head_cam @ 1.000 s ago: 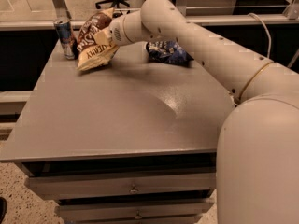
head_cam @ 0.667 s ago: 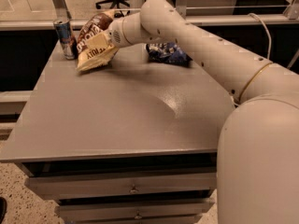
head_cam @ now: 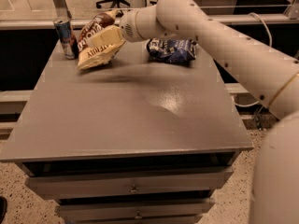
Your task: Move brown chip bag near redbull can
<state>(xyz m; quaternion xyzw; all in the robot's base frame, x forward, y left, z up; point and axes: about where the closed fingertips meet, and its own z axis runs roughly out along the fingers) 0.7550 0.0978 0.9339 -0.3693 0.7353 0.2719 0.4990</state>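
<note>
Perhaps plastic gripper (head_cam: 106,35) on glossy brown chip bag (head_cam: 95,55)

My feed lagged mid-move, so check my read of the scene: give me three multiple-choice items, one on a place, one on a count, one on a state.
1. Where does the slim blue and silver redbull can stand?
A. far corner of the grey table, at picture left
B. front edge
C. floor
2. How many snack bags are on the table?
A. one
B. two
C. four
3. The glossy brown chip bag is:
A. flat at mid-table
B. not gripped, tilted, beside the can
C. in a drawer

Answers:
1 A, it stands upright beside the brown bag.
2 B, the brown one plus a dark blue bag.
3 B, the gripper is wide open.
</note>
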